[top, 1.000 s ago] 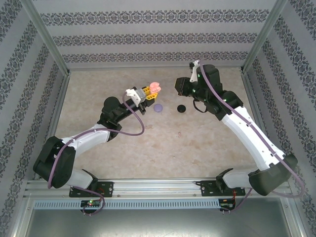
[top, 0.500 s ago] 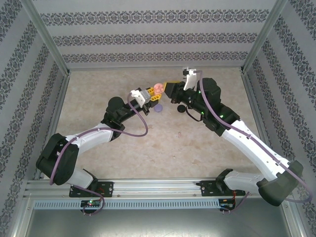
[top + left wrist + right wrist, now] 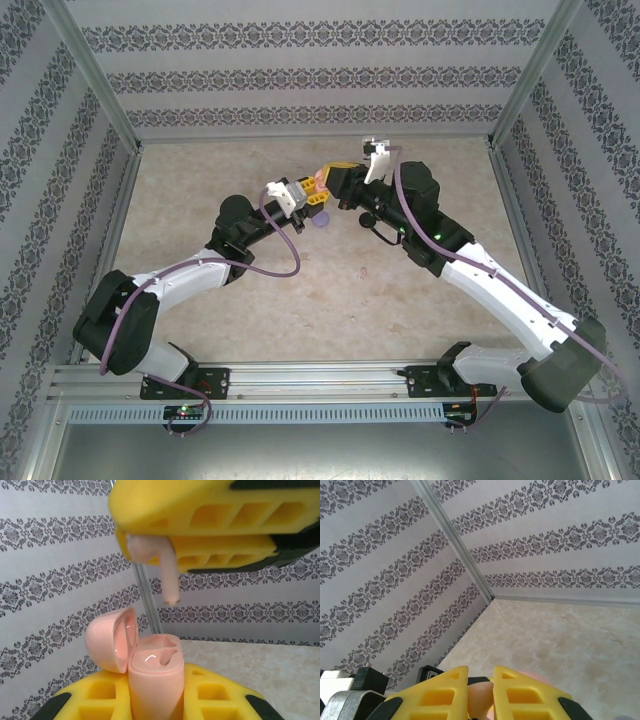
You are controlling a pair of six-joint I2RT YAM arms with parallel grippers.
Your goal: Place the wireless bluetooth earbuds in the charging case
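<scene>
My left gripper (image 3: 157, 691) is shut on the body of an open pale pink charging case (image 3: 154, 680), held upright with its lid (image 3: 111, 639) hinged back to the left. Both sockets of the case look vacant. Just above it, the right gripper's yellow fingers (image 3: 200, 510) pinch a pale pink earbud (image 3: 169, 575), stem pointing down a short way over the case mouth, apart from it. In the right wrist view, that earbud (image 3: 481, 697) sits between the fingers of my right gripper (image 3: 481, 671). From above, the left gripper (image 3: 306, 193) and right gripper (image 3: 335, 181) meet over the back middle of the table.
A purple round case (image 3: 320, 221) and a black round case (image 3: 367, 217) lie on the beige table (image 3: 330, 300) just in front of the grippers. Patterned walls and metal posts enclose the table at the back and sides.
My right arm has swung left from the back right and brought the pink earbud over the case. The left gripper has shifted slightly right with the case.
</scene>
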